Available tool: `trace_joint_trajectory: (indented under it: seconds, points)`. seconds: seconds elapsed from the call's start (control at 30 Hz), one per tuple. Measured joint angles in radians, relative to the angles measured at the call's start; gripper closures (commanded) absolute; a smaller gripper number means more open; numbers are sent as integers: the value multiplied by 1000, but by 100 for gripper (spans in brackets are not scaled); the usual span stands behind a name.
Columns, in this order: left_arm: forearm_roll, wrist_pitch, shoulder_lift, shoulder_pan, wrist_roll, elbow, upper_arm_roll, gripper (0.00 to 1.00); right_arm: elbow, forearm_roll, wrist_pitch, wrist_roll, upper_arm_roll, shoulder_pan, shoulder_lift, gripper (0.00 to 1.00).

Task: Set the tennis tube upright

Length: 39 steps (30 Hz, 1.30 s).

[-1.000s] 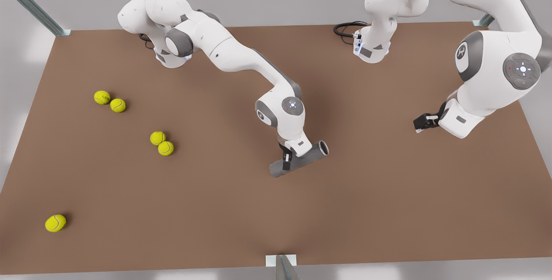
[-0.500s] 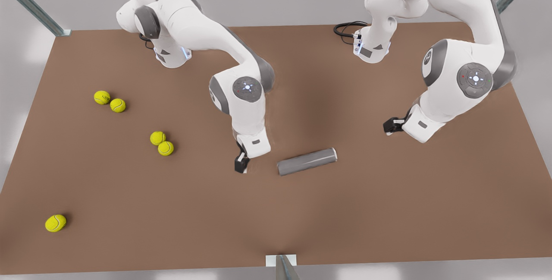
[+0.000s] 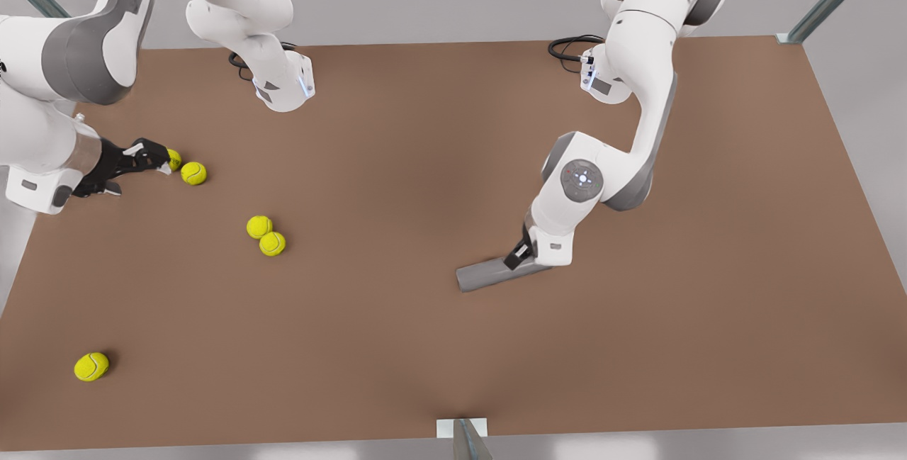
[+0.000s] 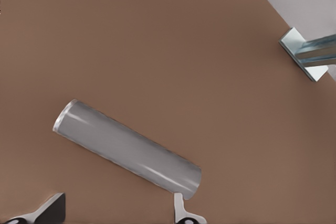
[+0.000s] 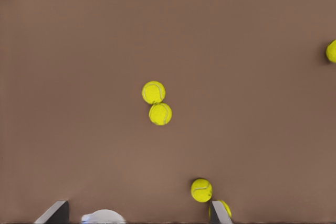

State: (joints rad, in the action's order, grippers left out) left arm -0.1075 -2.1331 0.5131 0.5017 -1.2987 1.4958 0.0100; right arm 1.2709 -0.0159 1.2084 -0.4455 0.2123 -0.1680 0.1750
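The grey tennis tube [image 3: 489,276] lies flat on the brown table, right of centre in the front view. My left gripper [image 3: 522,256] hangs over the tube's end on the front view's right. In the left wrist view the tube [image 4: 126,150] lies slantwise beyond the open left gripper [image 4: 119,200]; one fingertip [image 4: 179,203] is right next to the tube's end, and nothing sits between the fingers. My right gripper [image 3: 152,156] is far off at the front view's left, open [image 5: 136,211] above the tennis balls.
Several yellow-green tennis balls lie on the front view's left half: a pair [image 3: 193,174] by the right gripper, a pair [image 3: 266,234] nearer the middle, and one [image 3: 91,366] near the front edge. A metal bracket [image 3: 462,428] stands at the front edge.
The right gripper let go of the tube, which came to lie flat, then swung far to the front view's left over the balls. The left gripper came down to the tube's end.
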Motion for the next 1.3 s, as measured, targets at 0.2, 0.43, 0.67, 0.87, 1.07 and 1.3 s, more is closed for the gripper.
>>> trace_joint_trajectory:
  seconds: [0.2, 0.43, 0.67, 0.87, 1.07, 1.3]
  points:
    - [-67, -141, -102, -6, -250, 191, -7, 0, 101, 43, 70, 151, -89, 41, 28, 0]
    - [-597, -48, -188, -16, -14, 291, -230, 0, 62, 94, 91, 276, -79, 46, 12, 0]
    - [-887, 254, -47, -120, 569, 284, -330, 0, 114, 98, 97, 365, -55, 65, -56, 0]
    - [-1012, 377, 57, -222, 1148, 283, -331, 0, 117, 95, 95, 419, -55, 55, -42, 0]
    - [-1198, 478, 150, -231, 1649, 262, -313, 0, 109, 90, 94, 455, -55, 58, -15, 0]
    - [-1338, 568, 202, -274, 2110, 261, -309, 0, 107, 85, 95, 484, -57, 49, 0, 0]
